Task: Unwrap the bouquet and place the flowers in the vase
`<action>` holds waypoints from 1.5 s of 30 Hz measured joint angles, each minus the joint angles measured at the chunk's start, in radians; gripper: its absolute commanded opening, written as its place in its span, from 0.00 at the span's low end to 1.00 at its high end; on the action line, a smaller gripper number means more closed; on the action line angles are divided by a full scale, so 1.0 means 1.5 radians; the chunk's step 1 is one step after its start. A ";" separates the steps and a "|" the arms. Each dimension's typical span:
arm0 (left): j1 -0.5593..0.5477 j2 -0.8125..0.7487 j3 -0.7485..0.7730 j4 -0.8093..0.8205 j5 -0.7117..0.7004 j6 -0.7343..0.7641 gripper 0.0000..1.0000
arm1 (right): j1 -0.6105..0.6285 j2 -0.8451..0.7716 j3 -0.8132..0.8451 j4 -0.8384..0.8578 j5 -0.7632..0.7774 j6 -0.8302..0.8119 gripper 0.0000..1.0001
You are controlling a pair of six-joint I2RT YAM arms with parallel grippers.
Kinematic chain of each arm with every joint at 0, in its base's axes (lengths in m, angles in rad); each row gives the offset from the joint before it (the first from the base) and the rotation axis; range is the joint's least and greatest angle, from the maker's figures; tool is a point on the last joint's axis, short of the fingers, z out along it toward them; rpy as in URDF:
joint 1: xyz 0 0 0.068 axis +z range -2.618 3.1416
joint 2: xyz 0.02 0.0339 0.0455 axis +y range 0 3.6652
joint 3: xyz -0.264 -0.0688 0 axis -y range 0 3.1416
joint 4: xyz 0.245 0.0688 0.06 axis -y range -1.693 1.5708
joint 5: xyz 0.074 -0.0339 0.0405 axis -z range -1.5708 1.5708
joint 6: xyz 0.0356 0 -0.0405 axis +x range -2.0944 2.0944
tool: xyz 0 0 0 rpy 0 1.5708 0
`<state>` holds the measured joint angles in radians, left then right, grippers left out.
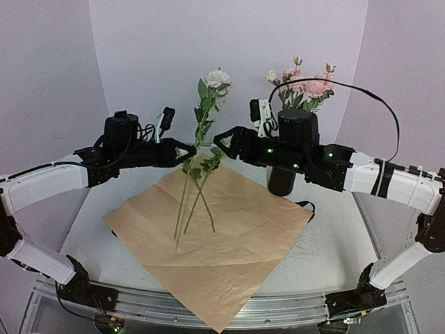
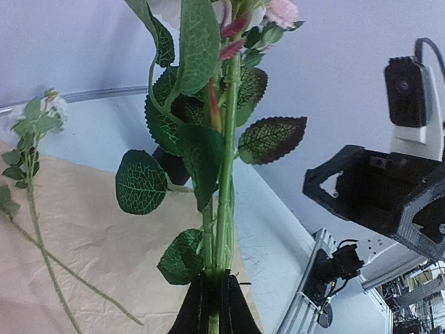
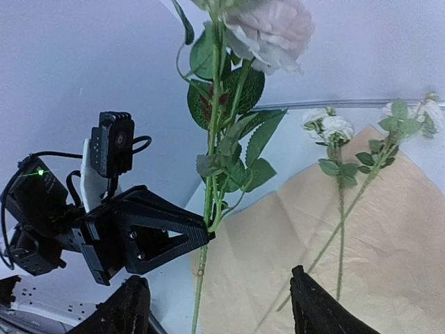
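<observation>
Flowers [image 1: 304,87] partly in the vase [image 1: 281,182], two loose on the paper [image 1: 236,257] on the bench [image 1: 334,243], one stem [image 1: 204,118] upright in my clamped left jaws, right jaws gaping beside it; handover step, I reckon: right must grip it next for the vase.

Paper [image 1: 208,257] mid-table [image 1: 334,243]; two stems [image 3: 339,229] on its far half; flower [image 1: 217,78] upright above far edge; vase [image 1: 281,182] off far-right edge, blooms [image 1: 306,87] in it.
</observation>
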<state>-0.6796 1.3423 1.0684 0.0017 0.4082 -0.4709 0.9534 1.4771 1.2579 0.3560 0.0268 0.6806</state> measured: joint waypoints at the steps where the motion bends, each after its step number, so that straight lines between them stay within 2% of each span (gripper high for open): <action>1: 0.000 -0.008 -0.003 0.016 0.017 0.000 0.00 | 0.000 0.000 0.004 0.007 -0.015 0.003 0.70; 8: -0.014 -0.023 -0.009 0.065 0.081 0.001 0.01 | 0.000 0.011 0.035 0.062 -0.097 0.024 0.61; 14: -0.035 -0.024 -0.011 0.076 0.097 0.005 0.02 | 0.001 0.030 0.035 0.075 -0.105 0.045 0.60; 18: -0.045 -0.024 -0.012 0.077 0.099 0.012 0.02 | 0.001 0.048 0.035 0.076 -0.103 0.063 0.50; 21: -0.049 -0.026 -0.012 0.077 0.100 0.017 0.02 | 0.001 0.053 0.035 0.076 -0.097 0.071 0.33; 23: -0.050 -0.027 -0.012 0.077 0.100 0.019 0.02 | 0.000 0.054 0.035 0.077 -0.092 0.073 0.27; 25: -0.052 -0.027 -0.012 0.078 0.101 0.020 0.03 | 0.000 0.054 0.035 0.078 -0.089 0.077 0.17; 29: -0.055 -0.027 -0.012 0.077 0.100 0.020 0.03 | 0.001 0.054 0.035 0.084 -0.086 0.082 0.17; 30: -0.055 -0.027 -0.012 0.077 0.100 0.020 0.03 | 0.001 0.054 0.035 0.087 -0.084 0.083 0.14; 31: -0.056 -0.027 -0.012 0.078 0.100 0.020 0.05 | 0.001 0.054 0.035 0.088 -0.083 0.083 0.08; 32: -0.058 -0.027 -0.012 0.078 0.101 0.020 0.12 | 0.001 0.054 0.035 0.089 -0.082 0.082 0.01; 34: -0.060 -0.026 -0.012 0.081 0.100 0.021 0.43 | 0.001 0.054 0.035 0.091 -0.081 0.080 0.00; 36: -0.060 -0.025 -0.012 0.082 0.100 0.025 0.60 | 0.001 0.054 0.034 0.092 -0.076 0.081 0.00; 41: -0.063 -0.026 -0.022 0.088 0.090 0.032 0.69 | 0.001 0.051 0.027 0.081 -0.026 0.047 0.00; 45: -0.063 -0.026 -0.042 0.089 0.063 0.032 0.70 | 0.001 0.024 0.024 0.023 0.100 -0.047 0.00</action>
<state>-0.7734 1.3029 1.0054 0.1356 0.5033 -0.4229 0.9543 1.5125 1.2944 0.3902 0.1775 0.6095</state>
